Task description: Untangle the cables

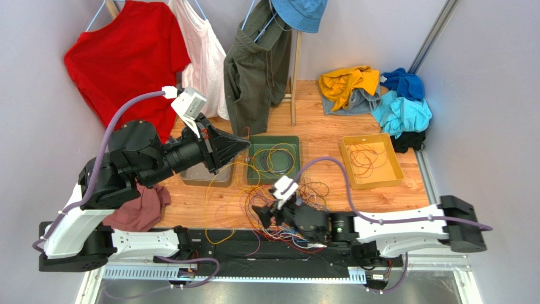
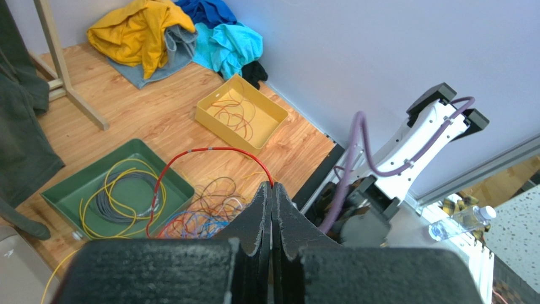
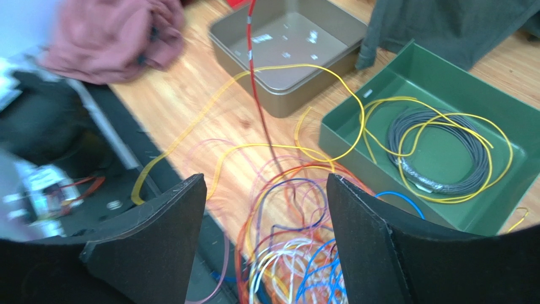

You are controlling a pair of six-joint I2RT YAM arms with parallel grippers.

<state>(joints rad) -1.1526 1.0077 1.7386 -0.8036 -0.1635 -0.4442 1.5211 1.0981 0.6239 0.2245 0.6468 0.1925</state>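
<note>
1. Just in front of the green rectangular plastic tray [image 1: 273,138], on the wooden tabletop [image 1: 317,126], the tangle of thin coloured cables [image 1: 288,201] is spread out. Orange, blue, white, purple and yellow strands are looped over one another.
2. The right gripper [image 3: 265,183] is held directly above that tangle, on the near side of the green tray. Its two black fingers [image 3: 152,247] are spread wide apart, and the cables are seen below the gap.
3. The left gripper [image 2: 272,187] is held high at the green tray's rear left corner. Its jaws are pressed together on one thin red cable [image 2: 209,150], which runs in an arc down to the tangle.
4. Inside the green tray a coil of grey cable [image 3: 437,152] is laid, with yellow cable loops [image 3: 380,107] over and around it. One yellow strand is trailed over the tray's left wall and is crossed by the red cable on the table.
5. Just left of the green tray a shallow grey-brown metal tray [image 3: 298,95] is set, largely covered by the left arm in the top view.
6. Right of the green tray, and apart from it, a yellow rectangular tray [image 1: 347,163] is placed, with thin reddish wires inside.
7. Further left of the green tray, beyond the grey-brown one, a crumpled dusty-pink cloth [image 1: 139,212] is seen.
8. Behind the green tray a dark olive garment [image 1: 257,63] is hung.
</note>
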